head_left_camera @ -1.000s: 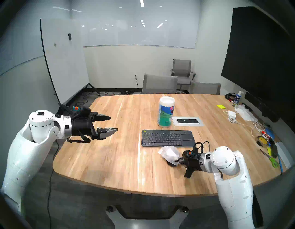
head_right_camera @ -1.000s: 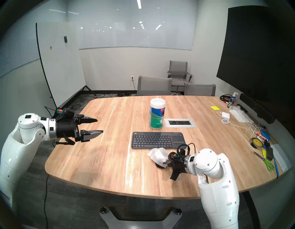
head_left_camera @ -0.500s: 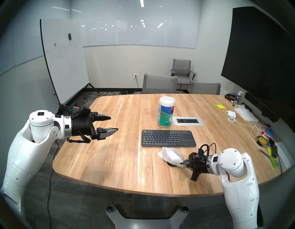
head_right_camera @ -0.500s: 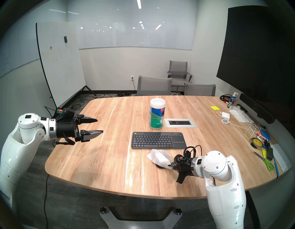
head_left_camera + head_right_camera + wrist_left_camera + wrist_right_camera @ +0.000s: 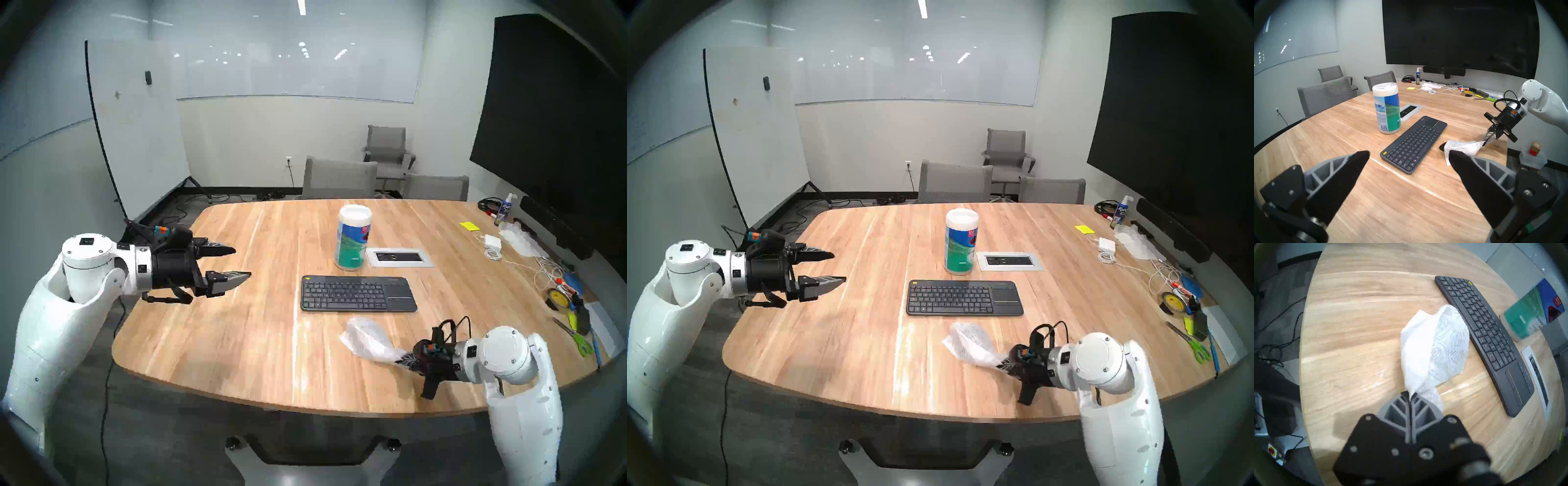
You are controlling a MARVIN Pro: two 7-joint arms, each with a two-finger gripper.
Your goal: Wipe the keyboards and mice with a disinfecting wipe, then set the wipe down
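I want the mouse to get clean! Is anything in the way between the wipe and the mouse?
Nothing visible is. The wipe, pinched in the right gripper, drapes right over the mouse. Only a dark edge of the mouse peeks out, in the left wrist view.

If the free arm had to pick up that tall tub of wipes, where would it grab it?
Probably around the middle of the canister, on its label. It stands upright and round, so the open left gripper could come in level from its own side, where bare table lies between. The keyboard sits in front and a power panel to its right, so those sides look more crowded.
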